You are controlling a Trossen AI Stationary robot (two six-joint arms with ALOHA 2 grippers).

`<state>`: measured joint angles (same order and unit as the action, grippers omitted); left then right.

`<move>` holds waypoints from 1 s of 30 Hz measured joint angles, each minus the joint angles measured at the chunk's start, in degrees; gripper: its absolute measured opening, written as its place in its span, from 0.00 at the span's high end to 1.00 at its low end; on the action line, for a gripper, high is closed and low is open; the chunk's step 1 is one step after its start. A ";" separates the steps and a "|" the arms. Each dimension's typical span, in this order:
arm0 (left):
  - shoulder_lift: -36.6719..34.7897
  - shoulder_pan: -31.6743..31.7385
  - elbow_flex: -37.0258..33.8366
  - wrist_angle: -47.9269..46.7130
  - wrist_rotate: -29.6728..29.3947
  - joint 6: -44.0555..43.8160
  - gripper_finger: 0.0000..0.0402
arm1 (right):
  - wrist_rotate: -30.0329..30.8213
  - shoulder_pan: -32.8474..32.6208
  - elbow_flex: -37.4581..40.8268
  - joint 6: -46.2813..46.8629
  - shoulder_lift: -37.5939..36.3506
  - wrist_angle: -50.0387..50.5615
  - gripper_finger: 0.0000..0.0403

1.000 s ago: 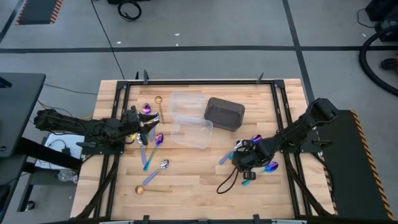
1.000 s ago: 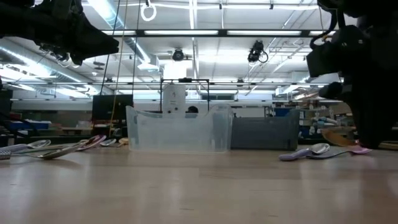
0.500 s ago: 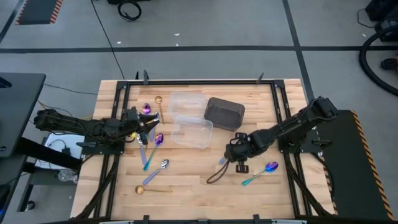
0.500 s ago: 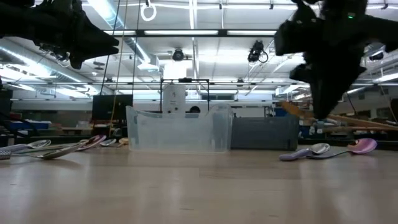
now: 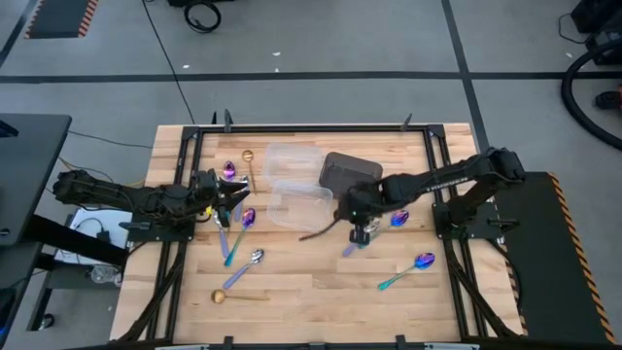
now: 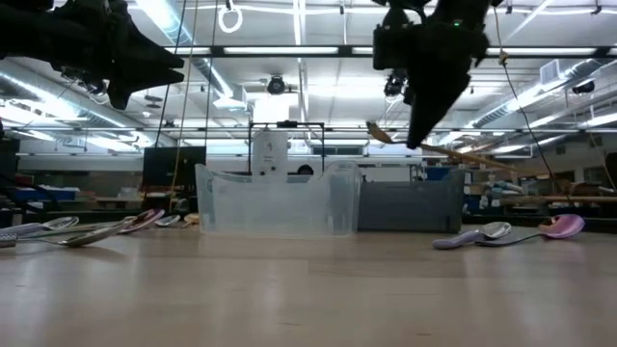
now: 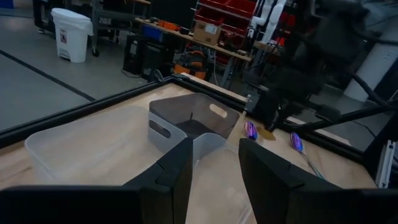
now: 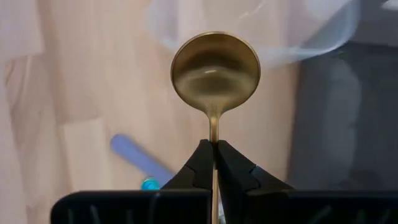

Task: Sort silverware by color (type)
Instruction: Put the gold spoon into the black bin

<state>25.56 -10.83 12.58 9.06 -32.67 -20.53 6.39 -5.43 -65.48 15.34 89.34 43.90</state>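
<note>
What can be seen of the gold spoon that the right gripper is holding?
The gold spoon is slim, of matte gold-coloured metal, with a round shallow bowl and a thin straight handle. The right gripper is shut on the handle just below the bowl, and most of the handle sticks out past the fingers. The bowl points left, away from the gripper. It is held in the air above the table, near the clear tub and the dark bin. Only the gripper touches it.
</note>
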 joint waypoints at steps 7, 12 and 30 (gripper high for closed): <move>0.00 0.00 0.00 0.04 0.02 -0.98 0.65 | -0.02 5.32 -3.31 -3.43 -0.02 -0.10 0.97; 0.00 0.00 0.00 0.02 0.02 -1.09 0.65 | -0.02 9.04 -3.97 -5.18 -0.02 -0.30 0.97; 0.00 0.00 0.00 0.07 0.00 -1.38 0.65 | -4.65 23.09 -3.99 -5.04 0.34 -4.50 0.97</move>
<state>25.56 -10.83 12.58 9.13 -32.67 -21.91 1.74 17.65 -69.47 10.30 89.68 39.40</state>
